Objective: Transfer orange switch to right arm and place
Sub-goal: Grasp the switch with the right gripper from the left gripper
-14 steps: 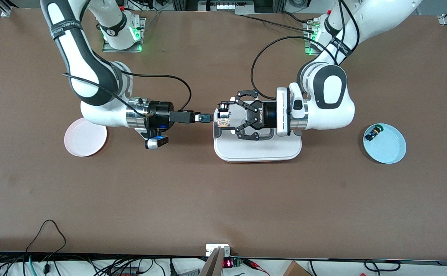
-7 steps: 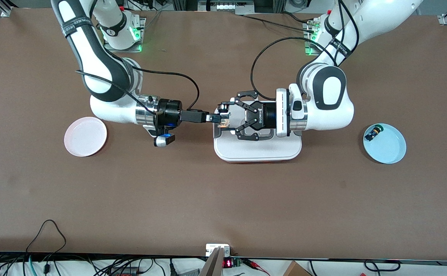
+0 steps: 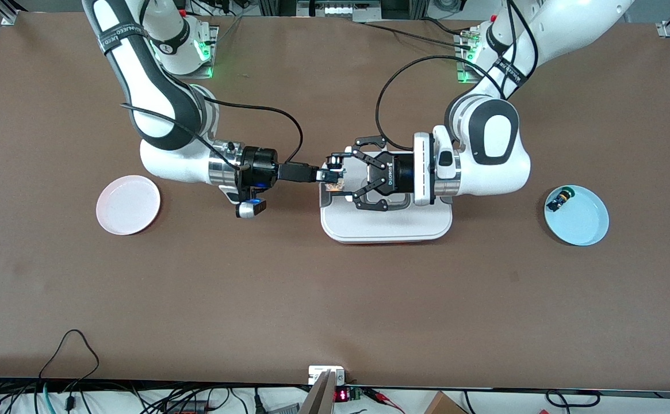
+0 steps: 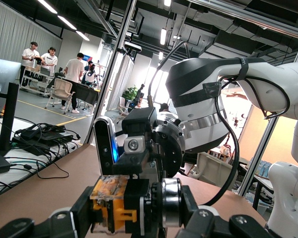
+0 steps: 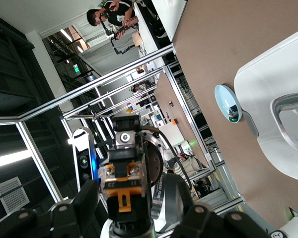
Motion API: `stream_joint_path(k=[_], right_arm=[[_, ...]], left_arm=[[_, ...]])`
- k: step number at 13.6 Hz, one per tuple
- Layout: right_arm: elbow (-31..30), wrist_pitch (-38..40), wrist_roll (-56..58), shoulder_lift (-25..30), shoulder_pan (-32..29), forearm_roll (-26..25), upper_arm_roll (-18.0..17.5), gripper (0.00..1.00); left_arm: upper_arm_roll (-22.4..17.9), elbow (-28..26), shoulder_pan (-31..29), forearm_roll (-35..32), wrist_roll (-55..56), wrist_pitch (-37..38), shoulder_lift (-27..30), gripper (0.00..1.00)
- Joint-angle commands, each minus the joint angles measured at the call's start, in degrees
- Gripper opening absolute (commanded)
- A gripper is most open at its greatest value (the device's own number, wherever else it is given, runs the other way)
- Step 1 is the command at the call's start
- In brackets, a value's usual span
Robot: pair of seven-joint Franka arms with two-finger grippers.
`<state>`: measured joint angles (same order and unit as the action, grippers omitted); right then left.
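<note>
Closed in since earlier: right gripper (image 3: 318, 173) now reaches the orange switch (image 3: 333, 182) | switch clamped in left gripper (image 3: 336, 176), over white tray (image 3: 385, 225) edge toward the right arm's end | right fingers' spread: cannot tell | handover imminent; pink plate (image 3: 127, 204) near right arm, likely destination.

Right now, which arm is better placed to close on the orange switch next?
Right. Its hand is already at the orange switch, which the left hand holds above the white tray.

Robotics lab; aluminium framing (image 5: 114, 84)
</note>
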<state>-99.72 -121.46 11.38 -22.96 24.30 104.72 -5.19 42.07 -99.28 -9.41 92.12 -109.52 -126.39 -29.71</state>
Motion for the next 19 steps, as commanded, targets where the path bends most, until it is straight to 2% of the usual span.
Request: stream_joint_path(k=[1, 3, 6, 8, 9, 10, 12, 13, 14, 15, 19], right_arm=[[0.94, -1.58, -0.04, -0.42, 1.27, 1.1, 0.27, 0.71], [0.94, -1.58, 0.13, -0.51, 1.36, 1.1, 0.27, 0.66], [0.94, -1.58, 1.1, -0.51, 1.36, 1.1, 0.27, 0.47], [1.02, -1.5, 1.1, -0.51, 1.27, 1.1, 0.27, 0.26], [1.02, -1.41, 1.01, -0.51, 1.18, 1.1, 0.27, 0.1], [1.02, -1.41, 1.01, -0.51, 1.18, 1.1, 0.27, 0.0], [1.02, -1.32, 1.01, -0.51, 1.1, 1.1, 0.27, 0.0], [1.02, -1.32, 1.01, -0.51, 0.92, 1.1, 0.27, 0.0], [1.02, -1.23, 1.01, -0.51, 0.92, 1.1, 0.27, 0.0], [1.02, -1.14, 1.1, -0.51, 0.83, 1.01, 0.27, 0.0], [1.02, -0.79, 1.01, -0.6, 0.48, 1.01, 0.27, 0.0]], left_arm=[[0.73, -0.21, -0.26, 2.1, -2.01, -0.34, 0.1, 0.15], [0.73, -0.21, -0.26, 2.1, -2.01, -0.34, 0.1, 0.15], [0.73, -0.21, -0.26, 2.1, -2.01, -0.34, 0.1, 0.15], [0.73, -0.04, -0.26, 2.1, -1.93, -0.34, 0.1, 0.15], [0.73, 0.05, -0.26, 2.19, -1.93, -0.34, 0.1, 0.15], [0.73, 0.05, -0.26, 2.19, -1.84, -0.34, 0.1, 0.15], [0.73, 0.05, -0.26, 2.19, -1.84, -0.34, 0.18, 0.19], [0.73, 0.05, -0.26, 2.27, -1.84, -0.34, 0.18, 0.31], [0.73, 0.05, -0.52, 2.45, -1.92, -0.34, 0.36, 0.95], [0.73, 0.05, -0.61, 2.45, -1.75, -0.26, 0.53, 1.0], [0.73, -0.21, -0.78, 2.45, -0.61, 0.18, 0.53, 1.0]])
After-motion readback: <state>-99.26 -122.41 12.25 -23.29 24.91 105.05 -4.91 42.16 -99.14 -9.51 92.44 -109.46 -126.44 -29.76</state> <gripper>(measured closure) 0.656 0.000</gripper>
